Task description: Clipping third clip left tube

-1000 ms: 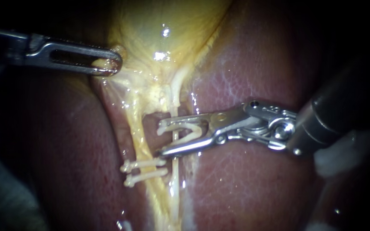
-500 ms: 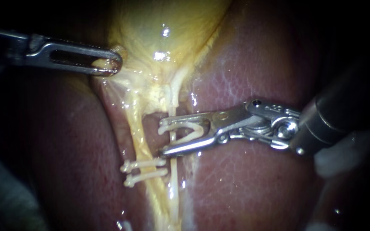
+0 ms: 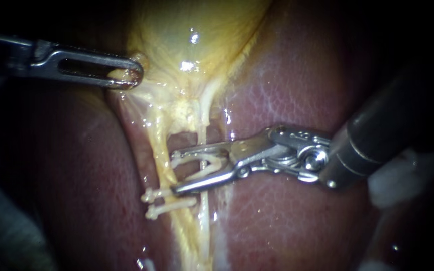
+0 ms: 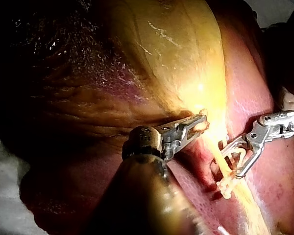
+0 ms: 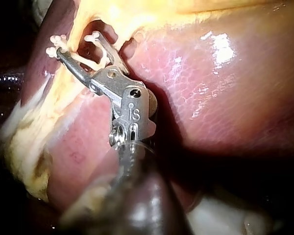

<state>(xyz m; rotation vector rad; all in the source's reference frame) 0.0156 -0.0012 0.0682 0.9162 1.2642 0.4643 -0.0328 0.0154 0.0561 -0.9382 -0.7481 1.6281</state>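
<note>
**Loaded clip at the left tube**

The liver (image 3: 287, 75) lay beneath the yellow gallbladder (image 3: 192, 30). The right instrument (image 3: 176, 171) held its jaws wide apart, both bearing on an open clip (image 3: 207, 163). The left instrument (image 3: 132, 76) was clamped on gallbladder tissue. The left tube (image 3: 160, 150) met the right jaw tips, just gallbladder-side of two closed clips (image 3: 172, 207)

clip (image 3: 217, 163): white, v-shaped, open, tips beside left tube (image 3: 160, 150) | left tube: pale yellow, two closed clips (image 3: 174, 205) across it
</note>
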